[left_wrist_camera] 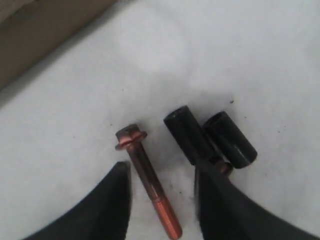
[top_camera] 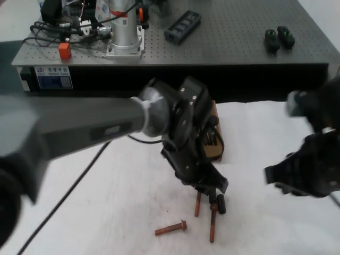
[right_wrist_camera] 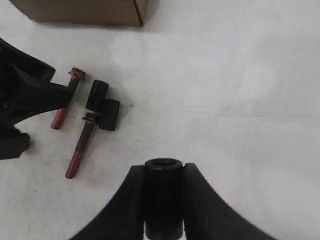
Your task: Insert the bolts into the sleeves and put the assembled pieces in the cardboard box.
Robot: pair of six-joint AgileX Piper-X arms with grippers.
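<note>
Grip, left: left end effector (left_wrist_camera: 161, 172) open, jaws spread either side of a copper bolt (left_wrist_camera: 150, 185) lying flat on the counter (left_wrist_camera: 75, 130); whether either finger touches it cannot be told.
Grip, right: right end effector (right_wrist_camera: 164, 169) closed on a held sleeve (right_wrist_camera: 163, 200), black, open bore toward the camera, far end cut off at the picture edge.
Loose: two black loose sleeves (left_wrist_camera: 187, 135) side by side, just beside the copper bolt.
Half hidden: second bolt (left_wrist_camera: 223, 167), head showing against the loose sleeves, shank behind one left finger in the left wrist view.
Apart: third bolt (top_camera: 171, 229) lies alone, away from the cluster.
Container: cardboard box (right_wrist_camera: 85, 12) beyond the cluster, cut off at the edge; in the high view mostly hidden behind the left arm (top_camera: 79, 127), contents not discernible.
</note>
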